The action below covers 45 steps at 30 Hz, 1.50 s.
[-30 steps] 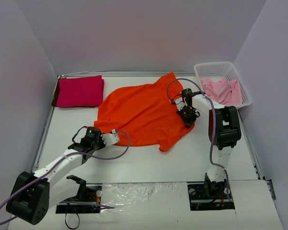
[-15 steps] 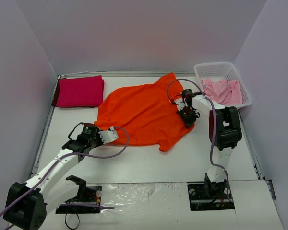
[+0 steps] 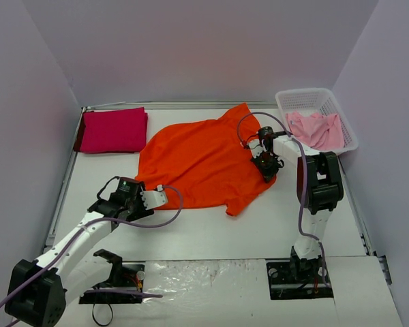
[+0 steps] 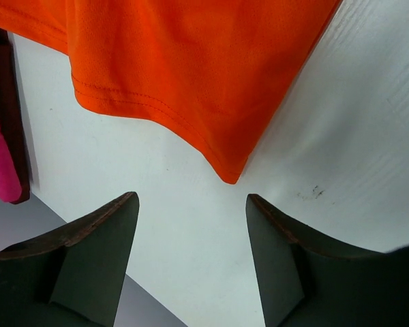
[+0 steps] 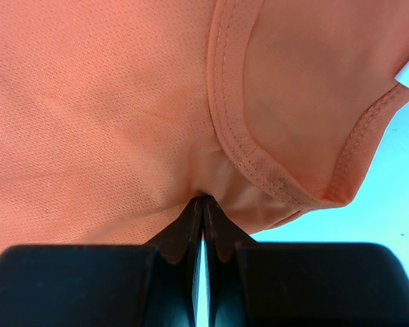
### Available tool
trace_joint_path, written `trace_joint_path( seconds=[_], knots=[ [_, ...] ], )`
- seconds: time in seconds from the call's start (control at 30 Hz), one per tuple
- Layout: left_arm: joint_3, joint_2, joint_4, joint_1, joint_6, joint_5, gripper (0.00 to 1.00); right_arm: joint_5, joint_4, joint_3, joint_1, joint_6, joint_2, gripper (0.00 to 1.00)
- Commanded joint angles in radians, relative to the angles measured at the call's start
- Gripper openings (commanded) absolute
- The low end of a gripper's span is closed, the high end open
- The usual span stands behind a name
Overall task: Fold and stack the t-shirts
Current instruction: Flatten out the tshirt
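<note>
Lining up on the orange shirt (image 3: 204,160), the left end effector (image 4: 191,201) is hovering with its fingers spread wide and nothing between them. The shirt's near-left hem corner is pointing into the gap in the left wrist view but is lying just beyond the fingertips, not yet between them. Over the last second this arm has been shifting slightly, its wrist swinging a little to the left and then settling back toward the near edge. It is ending up just short of the hem rather than on it.

The right end effector (image 5: 203,199) is staying put, its fingers pressed together on a small tuck of orange cloth just beside the neckline. The shirt itself has not moved: it is lying spread across the middle of the worktop (image 3: 191,231), roughly flat, with one sleeve reaching toward the back.

In my judgement the fold on this shirt is not yet starting. One side is being held and the other is waiting on the left arm to close the last gap and take the corner. If it closes where it is, it is likely to catch only air or the worktop.

The magenta shirt (image 3: 114,129) is sitting folded at the back left, well apart. The pink shirt (image 3: 315,128) is lying crumpled in the basket (image 3: 307,95) at the back right, so most of the task is looking unfinished.
</note>
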Motion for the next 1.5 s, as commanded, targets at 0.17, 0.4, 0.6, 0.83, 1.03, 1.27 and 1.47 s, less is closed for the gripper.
trace_joint_path(
  seconds=[0.17,0.4,0.6,0.83,1.03,1.27,1.47],
  knots=[
    [-0.001,-0.018,-0.051,0.003,0.02,0.079,0.61,0.013,0.068,-0.068,-0.012,-0.014,0.108,0.0],
    [0.005,0.042,-0.104,-0.017,0.029,0.143,0.48,0.021,0.068,-0.065,-0.012,-0.011,0.117,0.0],
    [-0.01,0.117,-0.068,-0.021,0.035,0.137,0.48,0.022,0.068,-0.064,-0.012,-0.009,0.121,0.0],
    [-0.036,0.182,0.061,-0.021,0.021,0.083,0.48,0.027,0.068,-0.067,-0.012,-0.009,0.126,0.0],
    [-0.038,0.209,0.101,-0.021,0.029,0.059,0.44,0.028,0.068,-0.067,-0.013,-0.009,0.132,0.0],
    [-0.025,0.257,0.116,-0.021,0.037,0.033,0.1,0.03,0.068,-0.07,-0.013,-0.009,0.126,0.0],
    [-0.019,0.254,0.09,-0.021,0.038,0.039,0.02,0.028,0.066,-0.073,-0.012,-0.011,0.115,0.0]
  ],
)
